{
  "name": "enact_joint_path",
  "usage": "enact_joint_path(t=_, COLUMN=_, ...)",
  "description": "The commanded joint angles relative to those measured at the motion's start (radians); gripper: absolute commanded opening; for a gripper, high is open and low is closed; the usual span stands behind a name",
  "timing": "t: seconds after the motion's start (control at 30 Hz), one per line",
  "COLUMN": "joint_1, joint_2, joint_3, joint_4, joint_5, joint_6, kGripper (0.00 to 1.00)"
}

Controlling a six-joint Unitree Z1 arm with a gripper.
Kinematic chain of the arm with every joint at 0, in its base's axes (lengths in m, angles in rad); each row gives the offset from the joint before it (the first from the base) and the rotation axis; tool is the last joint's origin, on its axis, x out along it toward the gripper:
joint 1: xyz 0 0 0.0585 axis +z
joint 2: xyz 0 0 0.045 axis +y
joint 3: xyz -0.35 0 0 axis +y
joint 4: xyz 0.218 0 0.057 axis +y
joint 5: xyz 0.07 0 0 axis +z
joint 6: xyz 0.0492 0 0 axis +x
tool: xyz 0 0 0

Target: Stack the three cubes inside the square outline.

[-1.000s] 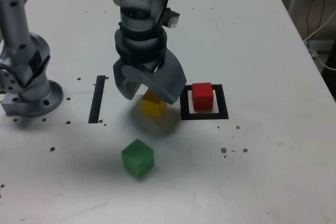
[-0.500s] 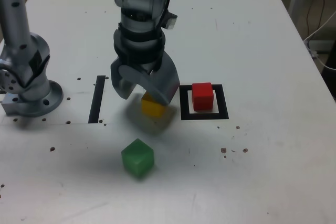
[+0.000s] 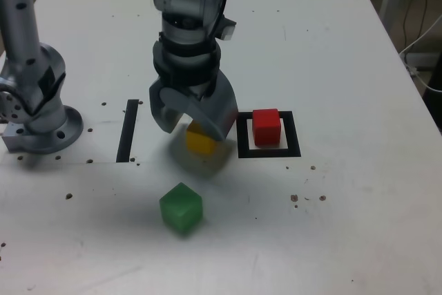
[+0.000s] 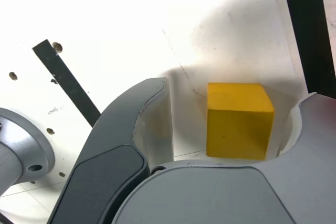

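My gripper [image 3: 195, 129] hangs low over the table with its two grey fingers straddling the yellow cube [image 3: 201, 143]. In the wrist view the yellow cube [image 4: 239, 121] sits between the fingers, with a clear gap to one finger [image 4: 149, 119] and the other finger [image 4: 310, 124] close beside it, so the gripper [image 4: 236, 95] is open. The red cube [image 3: 266, 127] stands inside the square outline [image 3: 269, 151], just to the exterior view's right of the gripper. The green cube [image 3: 181, 207] lies alone nearer the front edge.
A straight black strip [image 3: 128, 130] lies to the exterior view's left of the gripper. The arm's grey base [image 3: 38, 115] stands at the far left. Small holes dot the white tabletop [image 3: 345, 67]. Cables hang past the table's right edge.
The fingers have drawn closer together around the yellow cube. None of the cubes has moved.
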Motion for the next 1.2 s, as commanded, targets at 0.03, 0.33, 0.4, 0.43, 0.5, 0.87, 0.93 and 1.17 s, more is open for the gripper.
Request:
enact_joint_path(t=0.03, joint_1=0.000, joint_2=0.009, joint_3=0.006, joint_4=-0.011, joint_5=0.008, joint_6=-0.018, kGripper=0.71)
enact_joint_path(t=0.33, joint_1=-0.002, joint_2=0.023, joint_3=0.018, joint_4=-0.032, joint_5=0.026, joint_6=-0.059, kGripper=0.53)
enact_joint_path(t=0.4, joint_1=-0.006, joint_2=0.020, joint_3=0.019, joint_4=-0.032, joint_5=0.020, joint_6=-0.059, kGripper=0.46)
enact_joint_path(t=0.43, joint_1=-0.009, joint_2=0.018, joint_3=0.021, joint_4=-0.033, joint_5=0.014, joint_6=-0.059, kGripper=0.41)
enact_joint_path(t=0.5, joint_1=-0.015, joint_2=0.016, joint_3=0.022, joint_4=-0.035, joint_5=0.004, joint_6=-0.059, kGripper=0.34)
enact_joint_path(t=0.87, joint_1=-0.029, joint_2=-0.002, joint_3=0.006, joint_4=-0.022, joint_5=-0.011, joint_6=-0.059, kGripper=0.13)
enact_joint_path(t=0.93, joint_1=-0.029, joint_2=-0.005, joint_3=-0.003, joint_4=-0.010, joint_5=-0.011, joint_6=-0.059, kGripper=0.13)
enact_joint_path(t=1.17, joint_1=-0.026, joint_2=-0.032, joint_3=-0.119, joint_4=0.099, joint_5=-0.009, joint_6=-0.065, kGripper=0.12)
